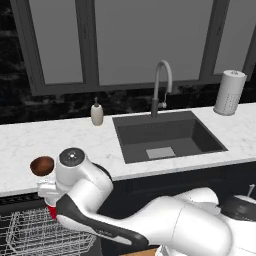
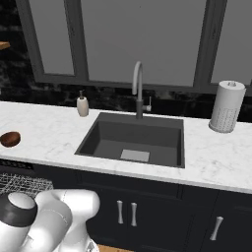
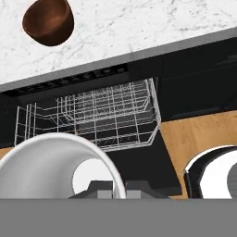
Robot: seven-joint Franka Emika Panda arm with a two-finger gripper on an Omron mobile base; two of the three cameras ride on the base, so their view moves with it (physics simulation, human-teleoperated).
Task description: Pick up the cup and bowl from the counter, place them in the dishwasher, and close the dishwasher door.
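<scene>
A white marble worktop (image 1: 30, 137) with an inset dark sink (image 1: 167, 135) runs under the windows, and the dishwasher (image 3: 88, 83) below it stands open, its white wire rack (image 3: 92, 115) pulled out. The hand (image 3: 113, 187) is clamped on the cup (image 3: 55, 166) (its white rim looms large in the hand view), held above the rack and not yet set down. The bowl (image 3: 48, 21) sits on the worktop near the front edge. By my reading, the cup is halfway home; bowl and door remain.

Glossy white arm (image 1: 165, 220) (dark joints)
</scene>
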